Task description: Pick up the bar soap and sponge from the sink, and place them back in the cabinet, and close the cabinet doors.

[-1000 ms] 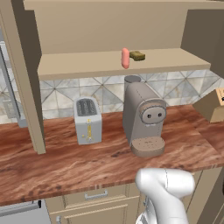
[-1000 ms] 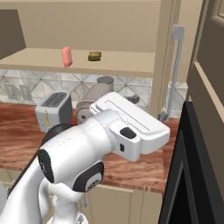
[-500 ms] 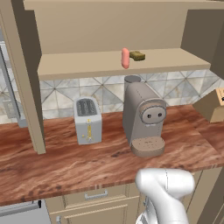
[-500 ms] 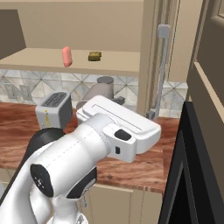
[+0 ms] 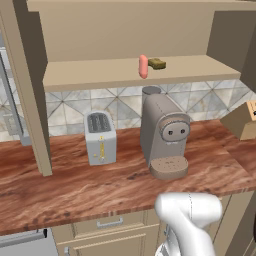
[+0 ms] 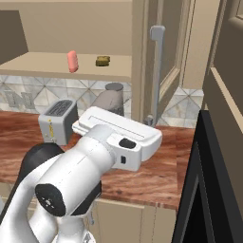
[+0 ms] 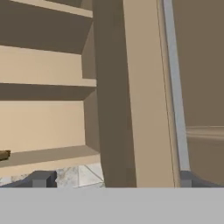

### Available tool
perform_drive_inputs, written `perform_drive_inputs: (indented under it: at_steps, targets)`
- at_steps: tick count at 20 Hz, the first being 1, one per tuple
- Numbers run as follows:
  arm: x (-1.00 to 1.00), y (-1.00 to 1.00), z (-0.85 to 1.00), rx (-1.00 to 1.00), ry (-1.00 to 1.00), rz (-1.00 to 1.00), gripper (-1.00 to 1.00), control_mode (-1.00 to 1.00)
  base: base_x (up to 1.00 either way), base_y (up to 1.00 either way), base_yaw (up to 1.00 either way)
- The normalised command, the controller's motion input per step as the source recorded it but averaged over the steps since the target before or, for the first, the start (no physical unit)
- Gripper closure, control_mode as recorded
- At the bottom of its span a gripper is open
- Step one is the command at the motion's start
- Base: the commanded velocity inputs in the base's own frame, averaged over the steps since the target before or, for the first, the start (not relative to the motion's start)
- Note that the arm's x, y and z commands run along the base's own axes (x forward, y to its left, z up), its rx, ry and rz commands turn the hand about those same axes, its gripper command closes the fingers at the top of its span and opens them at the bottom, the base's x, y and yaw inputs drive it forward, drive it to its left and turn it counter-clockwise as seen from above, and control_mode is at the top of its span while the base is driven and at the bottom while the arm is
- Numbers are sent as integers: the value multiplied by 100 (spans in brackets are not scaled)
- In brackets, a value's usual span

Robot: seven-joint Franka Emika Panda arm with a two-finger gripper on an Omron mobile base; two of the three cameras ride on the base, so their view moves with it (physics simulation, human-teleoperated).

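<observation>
A reddish-brown wood-grain counter runs across the kitchen below a backsplash of grey diamond-patterned tiles. On it stand a silver toaster and, just beside it at 3 o'clock, a grey coffee machine; a wooden knife block sits at the far right end. Under the counter are beige drawers. Above, the cabinet stands open, and on its lower board the bar soap stands upright on end with the sponge lying just beside it at 2 o'clock; in the right base view the soap is at 10 o'clock of the frame and the sponge near it. The right-hand door of the cabinet doors hangs ajar, its vertical silver handle rising past the arm's white hand. In the hand view the door's edge and the handle run from 12 to 6 o'clock, and the two dark fingertips stand far apart at the bottom corners: the gripper is released and carries nothing. The sponge peeks in at 8 o'clock on the inner shelf.
</observation>
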Motion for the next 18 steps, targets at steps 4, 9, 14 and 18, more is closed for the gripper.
perform_drive_inputs:
  at_steps: [4,9,14,18]
  targets:
    - [24,27,-17,0,0,13,-100,-100,0,0,0]
    - [25,21,-16,0,0,14,-100,-100,0,0,0]
    - [25,16,-11,0,0,15,-100,-100,0,0,0]
    - [24,19,-12,0,0,15,-100,-100,0,0,0]
